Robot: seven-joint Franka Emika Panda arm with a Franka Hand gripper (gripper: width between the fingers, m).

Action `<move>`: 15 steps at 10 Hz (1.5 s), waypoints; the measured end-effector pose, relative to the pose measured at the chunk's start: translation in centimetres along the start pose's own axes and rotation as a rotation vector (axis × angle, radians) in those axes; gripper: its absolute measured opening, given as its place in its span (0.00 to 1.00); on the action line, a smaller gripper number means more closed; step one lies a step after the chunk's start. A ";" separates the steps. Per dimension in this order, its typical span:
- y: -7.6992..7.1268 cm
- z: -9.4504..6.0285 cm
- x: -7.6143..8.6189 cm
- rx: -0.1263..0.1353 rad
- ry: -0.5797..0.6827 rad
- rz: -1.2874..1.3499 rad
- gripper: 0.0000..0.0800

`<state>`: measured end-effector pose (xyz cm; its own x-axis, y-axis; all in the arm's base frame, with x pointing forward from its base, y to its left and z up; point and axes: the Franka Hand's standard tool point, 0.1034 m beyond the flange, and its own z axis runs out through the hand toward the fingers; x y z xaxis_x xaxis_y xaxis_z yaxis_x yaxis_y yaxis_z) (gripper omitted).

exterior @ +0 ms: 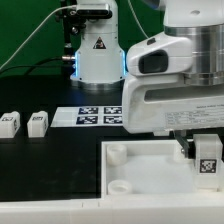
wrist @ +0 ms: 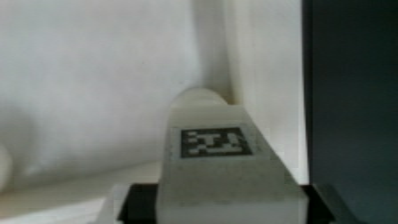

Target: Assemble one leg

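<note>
My gripper (exterior: 205,160) is shut on a white leg (exterior: 208,157) with a black-and-white tag, holding it upright over the near right part of the large white panel (exterior: 140,170). In the wrist view the leg (wrist: 217,150) fills the space between my two dark fingers (wrist: 143,203), its tip pointing at the panel (wrist: 89,90) near the panel's edge. Two more legs (exterior: 10,123) (exterior: 38,122) lie on the black table at the exterior view's left.
The marker board (exterior: 90,116) lies behind the panel. The robot base (exterior: 95,50) stands at the back. The panel has a round corner socket (exterior: 117,153) at its near left corner. Black table (wrist: 356,90) shows beside the panel's edge.
</note>
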<state>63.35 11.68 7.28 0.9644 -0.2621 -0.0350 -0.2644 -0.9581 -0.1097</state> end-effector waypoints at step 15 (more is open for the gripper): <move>-0.8 0.7 -1.2 0.088 -0.021 1.349 0.78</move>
<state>62.45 12.85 6.74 -0.0456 -0.9826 -0.1802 -0.9977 0.0537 -0.0405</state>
